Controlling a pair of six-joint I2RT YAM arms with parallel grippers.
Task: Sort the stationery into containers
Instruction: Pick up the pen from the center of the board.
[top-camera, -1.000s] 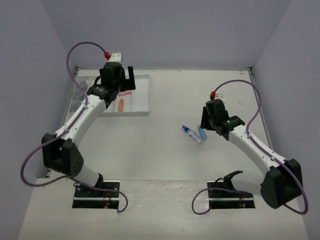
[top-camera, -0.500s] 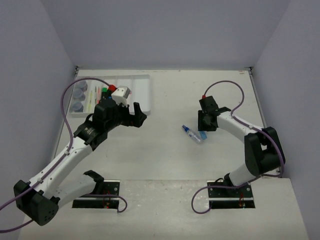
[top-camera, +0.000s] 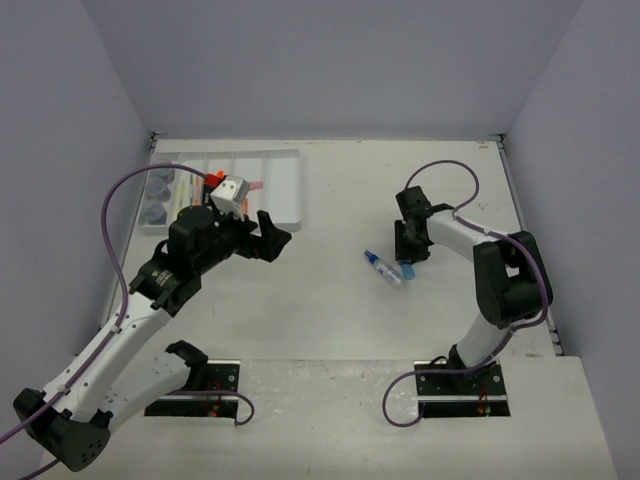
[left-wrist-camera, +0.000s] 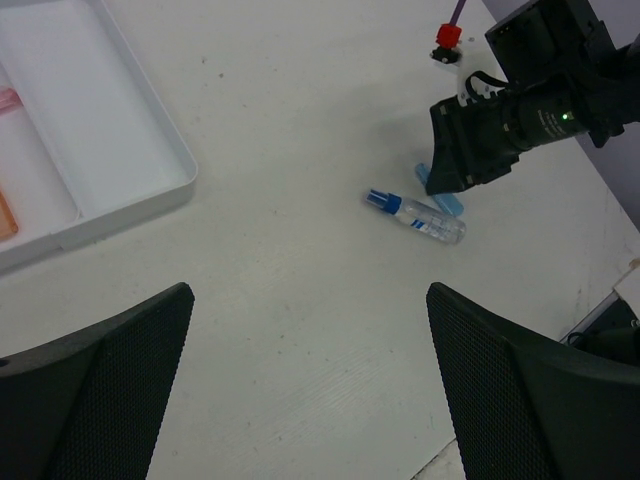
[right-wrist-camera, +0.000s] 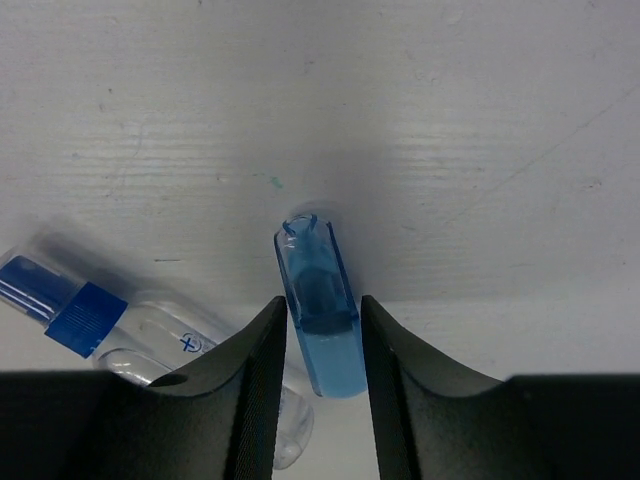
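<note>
- The tray (top-camera: 287, 190) sits far left on the table (top-camera: 320, 330), close to the left wall. A wide stretch of table runs from its right rim over to the glue bottle (top-camera: 384, 268).
- That bottle and the blue eraser (right-wrist-camera: 320, 325) lie right of centre, well in from the right and near edges. The eraser is just beside the bottle's clear end.
- The left end effector (top-camera: 270, 234) hangs just off the tray's near right corner, fingers spread wide, gripping and touching nothing.
- The right end effector (right-wrist-camera: 320, 310) is down at the table with its fingers closed in on the eraser's long sides. It looks like both pads are pressing it, though the shadow there makes the contact hard to be sure of.
- From overhead that end effector hides the far part of the eraser, and in the right wrist view a finger covers part of the bottle.
- The left arm (top-camera: 160, 275) blocks the tray's near middle from overhead. The pots (top-camera: 153, 211) show at its left end. A pink eraser (left-wrist-camera: 6, 99) and an orange eraser (left-wrist-camera: 5, 215) are cut off at the left wrist view's edge.
</note>
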